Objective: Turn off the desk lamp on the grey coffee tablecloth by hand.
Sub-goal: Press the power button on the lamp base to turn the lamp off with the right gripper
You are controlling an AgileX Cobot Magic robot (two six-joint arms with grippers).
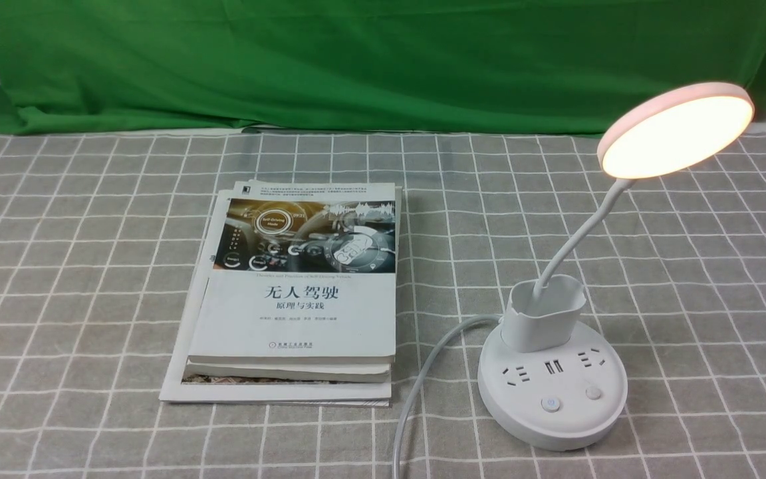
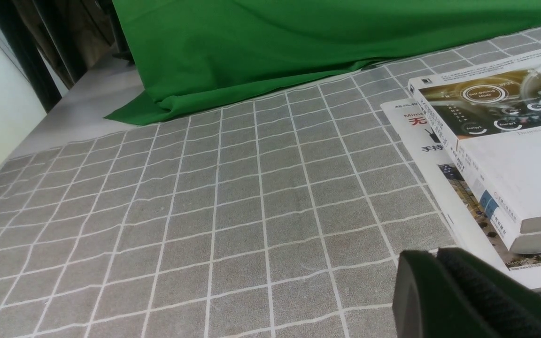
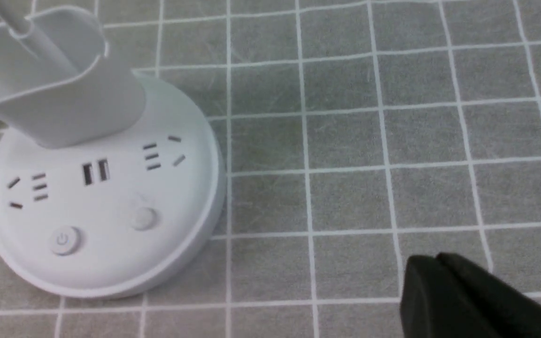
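The desk lamp [image 1: 551,372] is standing at the lower right of the front view on the grey coffee tablecloth [image 1: 77,266], its disc head glowing at the upper right. The right hand [image 3: 437,263] is showing at the right edge, near the lamp's base but not touching it, fingers pressing together on nothing. The left hand [image 2: 437,256] is sitting at the lower left edge, likewise pressed together, near the stacked books [image 1: 296,319].
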